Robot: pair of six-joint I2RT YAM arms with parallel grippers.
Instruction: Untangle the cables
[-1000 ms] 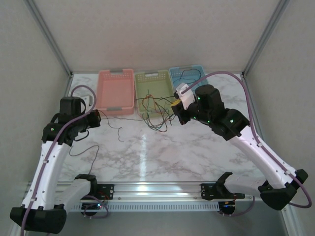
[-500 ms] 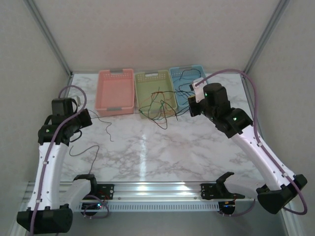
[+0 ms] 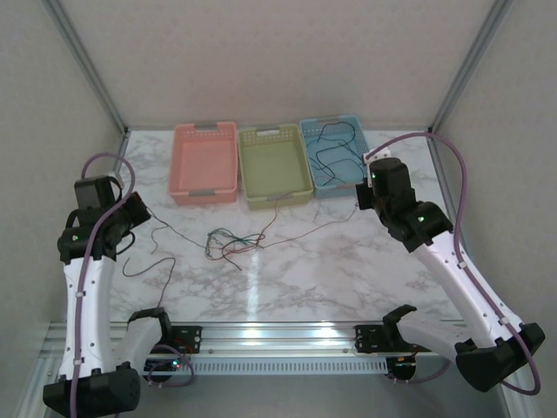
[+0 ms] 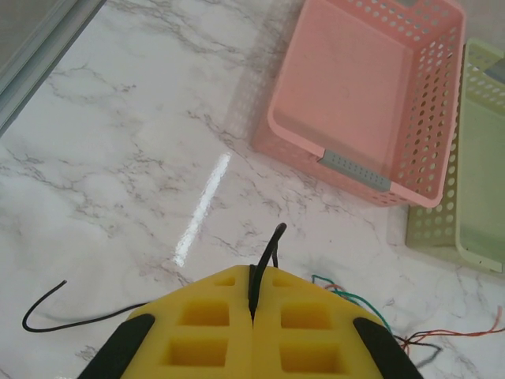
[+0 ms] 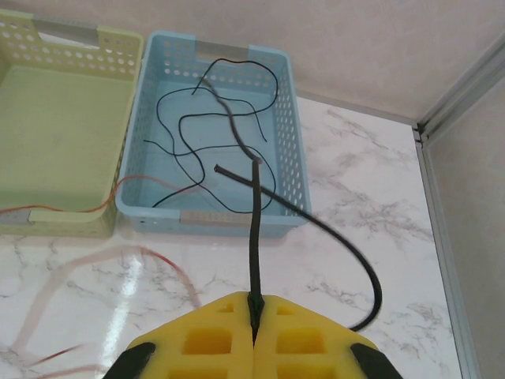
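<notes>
The cables lie as a small tangle [image 3: 231, 244] of black, green and red strands on the marble in front of the baskets. One red strand [image 3: 271, 213] runs up to the green basket's front wall. My left gripper [image 3: 139, 211] hangs left of the tangle. In the left wrist view the left gripper [image 4: 254, 276] is shut on a black cable end [image 4: 272, 241]. My right gripper [image 3: 360, 195] is beside the blue basket. In the right wrist view the right gripper [image 5: 254, 304] is shut on a black cable [image 5: 256, 229]. More black cable [image 3: 335, 152] lies inside the blue basket.
A pink basket [image 3: 205, 129], a green basket [image 3: 272, 132] and a blue basket [image 3: 324, 122] stand in a row at the back. A separate black cable [image 3: 152, 263] lies near the left arm. Side walls close in on both sides of the table.
Both grippers have drawn apart, left going left and right going toward the blue basket. The tangle has slid off the green basket down onto the marble and spread thinner.
</notes>
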